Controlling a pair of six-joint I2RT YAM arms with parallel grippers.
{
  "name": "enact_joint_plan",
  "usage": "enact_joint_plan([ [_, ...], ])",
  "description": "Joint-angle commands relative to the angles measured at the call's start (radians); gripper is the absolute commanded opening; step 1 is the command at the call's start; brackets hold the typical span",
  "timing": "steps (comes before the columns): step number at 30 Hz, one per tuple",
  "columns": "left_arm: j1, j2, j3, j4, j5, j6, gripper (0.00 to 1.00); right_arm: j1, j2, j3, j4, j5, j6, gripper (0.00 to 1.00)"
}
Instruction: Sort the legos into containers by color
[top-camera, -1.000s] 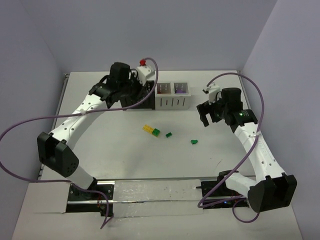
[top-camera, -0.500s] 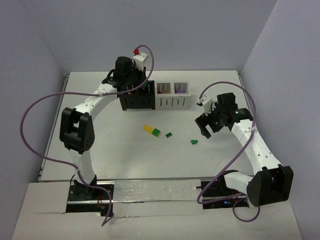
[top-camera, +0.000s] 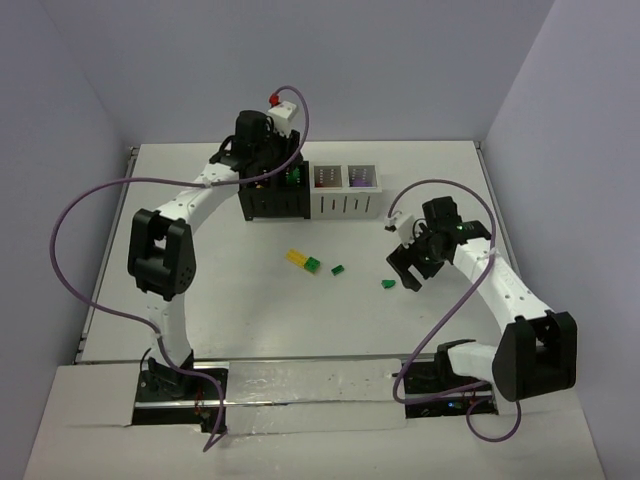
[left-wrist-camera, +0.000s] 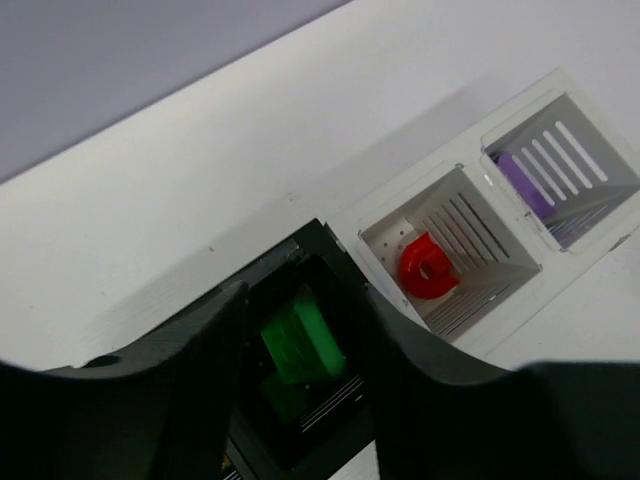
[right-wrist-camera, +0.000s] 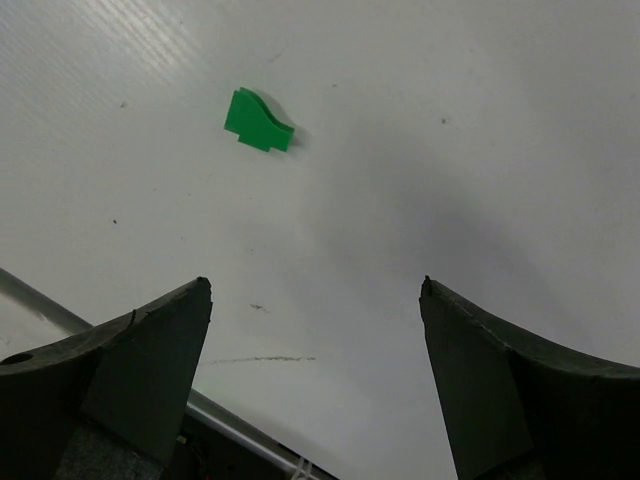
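The containers are a joined row: two black bins (top-camera: 270, 206) on the left, two white bins (top-camera: 345, 207) on the right. My left gripper (top-camera: 277, 165) hangs over the right black bin (left-wrist-camera: 300, 245), open. A green lego (left-wrist-camera: 300, 335) lies loose inside that bin, clear of both fingers. One white bin holds a red piece (left-wrist-camera: 428, 268), the other a purple lego (left-wrist-camera: 523, 183). My right gripper (top-camera: 404, 270) is open and empty, low over the table just right of a green lego (top-camera: 387, 284) (right-wrist-camera: 258, 121). A yellow lego (top-camera: 297, 257) and two green ones (top-camera: 313, 265) (top-camera: 338, 270) lie mid-table.
The table's right edge meets the purple wall (top-camera: 560, 200) close behind the right arm. A purple cable (top-camera: 90, 200) loops out from the left arm. A metal rail (top-camera: 300, 385) runs along the near edge between the arm bases.
My left gripper settled over the black bin and opened, letting the green lego go into it. My right gripper came down and left toward the lone green lego.
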Motion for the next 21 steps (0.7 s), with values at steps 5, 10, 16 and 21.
enact_joint_plan([
  [5, 0.005, -0.054, 0.163, -0.083, 0.019, -0.04, 0.67, 0.126, 0.073, -0.026, 0.048, 0.036, -0.08, 0.9],
  [10, 0.013, -0.144, 0.163, -0.121, 0.053, -0.052, 0.69, 0.179, 0.134, 0.004, 0.057, 0.025, -0.124, 0.9],
  [16, 0.014, -0.272, 0.076, -0.161, 0.1, -0.069, 0.69, 0.201, 0.242, 0.041, 0.071, 0.004, -0.226, 0.88],
  [21, 0.019, -0.347, -0.009, -0.164, 0.111, -0.085, 0.7, 0.222, 0.297, 0.041, 0.13, 0.013, -0.273, 0.87],
])
